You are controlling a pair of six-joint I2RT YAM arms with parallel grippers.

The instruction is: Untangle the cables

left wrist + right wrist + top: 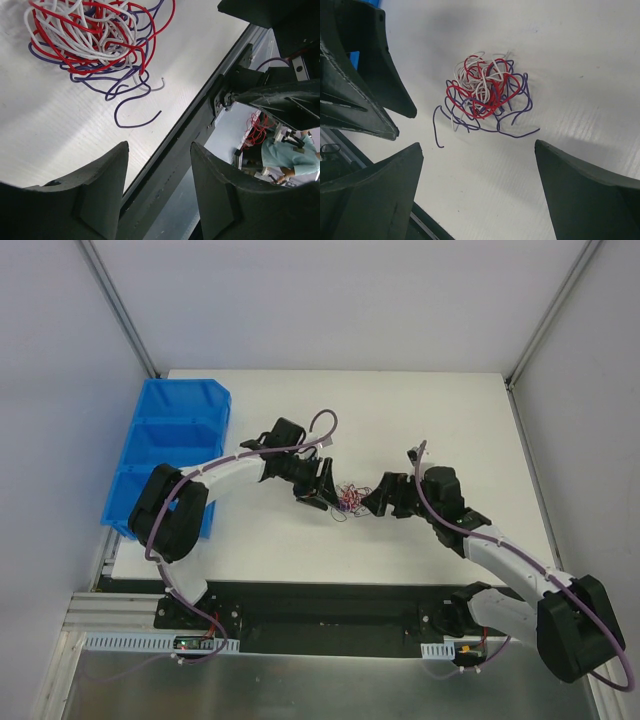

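The cables [485, 97] look light, thin and bendy. I think a loose purple end [436, 135] is best to grab. The left gripper [159, 150] and right gripper [478, 149] are open wide, holding nothing.

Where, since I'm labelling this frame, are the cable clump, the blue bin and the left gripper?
cable clump [485, 97]: right wrist view, middle of the tangle.
blue bin [185, 400]: top external view, its far wall.
left gripper [159, 150]: left wrist view, midway between its open fingers.
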